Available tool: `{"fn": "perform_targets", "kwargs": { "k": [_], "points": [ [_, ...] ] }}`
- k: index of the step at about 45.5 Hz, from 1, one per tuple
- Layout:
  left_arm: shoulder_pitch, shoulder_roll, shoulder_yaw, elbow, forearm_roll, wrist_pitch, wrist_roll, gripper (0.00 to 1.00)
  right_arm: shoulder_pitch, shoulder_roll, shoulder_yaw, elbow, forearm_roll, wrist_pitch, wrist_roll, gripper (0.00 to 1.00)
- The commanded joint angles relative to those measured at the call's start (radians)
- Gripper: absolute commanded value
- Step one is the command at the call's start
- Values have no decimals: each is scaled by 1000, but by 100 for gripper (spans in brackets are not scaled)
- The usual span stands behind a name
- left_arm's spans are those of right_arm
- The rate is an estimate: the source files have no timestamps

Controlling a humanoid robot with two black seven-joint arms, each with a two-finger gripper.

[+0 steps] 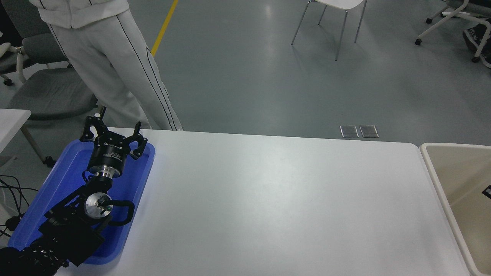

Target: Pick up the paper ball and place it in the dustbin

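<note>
Grey floor beyond white table [268, 199], left tool [114, 132] — fingers spread — over blue tray [142, 168], dustbin [441, 180] at right.

— What sort of place is this?
— A lab or test hall. The floor [249, 76] is bare grey, glossy, with a yellow line [164, 27] painted across it.
— Anything else?
— Office chairs on castors [452, 19], a metal-legged chair [330, 23], two floor sockets [359, 131], loose cables [9, 191] at the left, and a plain white desk [268, 207] with a robot arm [73, 222] over it.
</note>
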Motion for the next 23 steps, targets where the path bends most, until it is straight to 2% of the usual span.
{"fn": "perform_targets", "kwargs": {
  "k": [1,3,6,8,9,11,13,23],
  "points": [
    [0,-1,0,0,0,0,0,100,-14,20,3,-15,2,-7,1,0],
    [0,1,0,0,-1,0,0,100,-14,20,2,-15,2,-7,1,2],
    [0,-1,0,0,-1,0,0,100,-18,17,-1,-19,2,-13,2,42],
    [0,-1,0,0,0,0,0,100,-17,13,0,-20,2,-20,2,64],
    [0,-1,0,0,0,0,0,100,-17,13,2,-22,2,-30,1,73],
    [0,1,1,0,0,0,0,100,-18,13,2,-20,2,-53,1,84],
    [0,1,0,0,0,0,0,100,-18,17,3,-19,2,-70,1,89],
    [0,1,0,0,0,0,0,100,-18,15,5,-17,2,-79,1,90]
  ]
}}
